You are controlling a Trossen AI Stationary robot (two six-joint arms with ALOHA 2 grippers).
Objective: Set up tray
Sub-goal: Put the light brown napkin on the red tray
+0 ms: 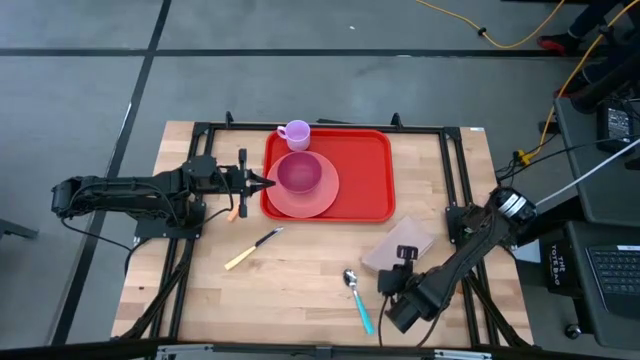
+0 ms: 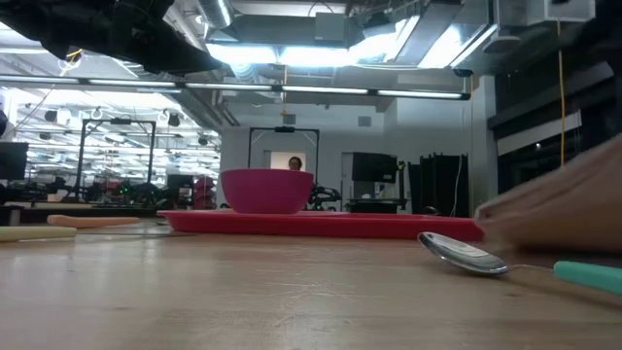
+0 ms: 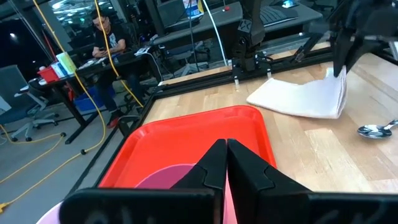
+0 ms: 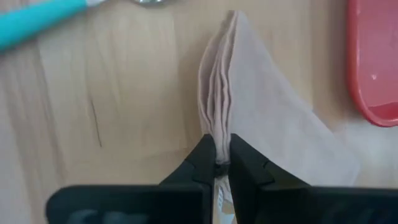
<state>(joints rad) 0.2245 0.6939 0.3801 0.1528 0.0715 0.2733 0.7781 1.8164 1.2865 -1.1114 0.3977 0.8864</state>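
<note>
The red tray lies at the table's far middle. On its left part sits a pink plate with a magenta bowl. A lilac cup stands at the tray's far left corner. My left gripper is shut, its tips high above the plate's left rim; in the left wrist view the left gripper shows above the plate. My right gripper is shut on the beige folded napkin, right of and nearer than the tray. My left gripper has its shut tips high above the plate's left rim, coming level from the table's left. My right gripper pinches the napkin's folded edge between its two fingers, several layers together. The fingers come from the table's right side. The held end is raised; the rest lies on the table.
A spoon with a teal handle lies near the right gripper, toward the near edge. A yellow-handled knife and an orange-handled piece lie left of the tray. The tray's right half is bare.
</note>
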